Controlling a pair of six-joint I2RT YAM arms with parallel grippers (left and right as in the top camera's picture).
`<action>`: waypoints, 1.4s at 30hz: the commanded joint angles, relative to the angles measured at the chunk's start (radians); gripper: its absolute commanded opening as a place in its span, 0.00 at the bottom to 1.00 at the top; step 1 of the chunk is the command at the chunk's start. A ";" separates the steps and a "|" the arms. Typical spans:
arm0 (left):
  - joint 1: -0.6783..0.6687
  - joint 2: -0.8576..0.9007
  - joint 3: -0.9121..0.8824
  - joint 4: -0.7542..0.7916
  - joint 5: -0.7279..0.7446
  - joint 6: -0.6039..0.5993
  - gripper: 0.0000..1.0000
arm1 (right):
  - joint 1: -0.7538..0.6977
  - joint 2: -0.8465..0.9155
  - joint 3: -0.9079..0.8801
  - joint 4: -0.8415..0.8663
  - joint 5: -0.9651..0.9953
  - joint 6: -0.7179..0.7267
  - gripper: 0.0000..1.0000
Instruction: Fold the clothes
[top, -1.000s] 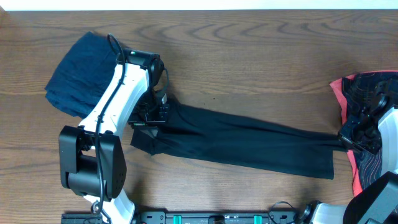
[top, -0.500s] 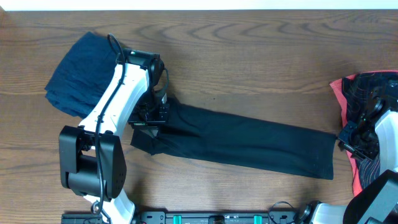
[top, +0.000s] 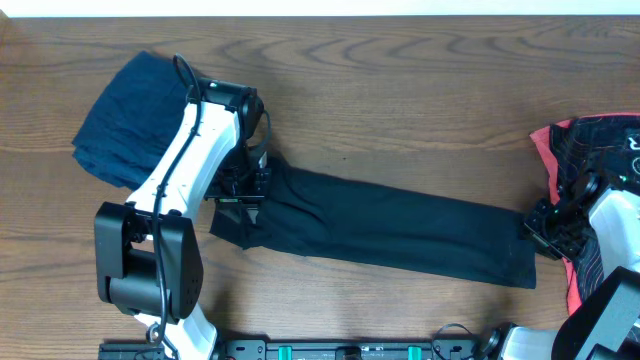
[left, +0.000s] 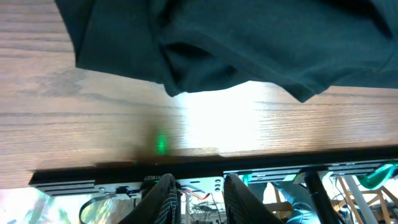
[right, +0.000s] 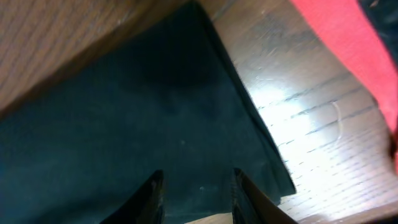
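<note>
At the centre of the brown wood-grain surface: a long black soft garment, flat, folded into a narrow band from 9 o'clock to 4 o'clock.

At 10 o'clock: a rumpled navy cloth garment, lying apart from the black band and partly hidden under the white left arm.

At 3 o'clock, at the surface edge: a bunched black-and-coral line-patterned garment, just beside the band's right end.

Over the 9 o'clock end of the band: the left tool. In the left wrist view, seen with fingers parted and nothing gripped between them. Ahead of the tips: bare wood, then a loosely folded garment edge.

At the 4 o'clock end of the band: the right tool. In the right wrist view, seen with fingers partly open over the black cloth, close to its corner. No cloth pinched between them. At 2 o'clock in that view: a coral strip.
</note>
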 joint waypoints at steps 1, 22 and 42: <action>0.010 -0.015 -0.002 -0.003 -0.024 0.016 0.31 | 0.009 -0.010 -0.002 0.013 -0.037 -0.017 0.33; 0.009 -0.015 -0.002 0.153 0.018 0.013 0.36 | -0.109 0.006 -0.113 0.181 0.036 -0.001 0.52; 0.009 -0.015 -0.002 0.183 0.018 0.013 0.37 | -0.139 0.003 -0.292 0.353 -0.102 -0.068 0.01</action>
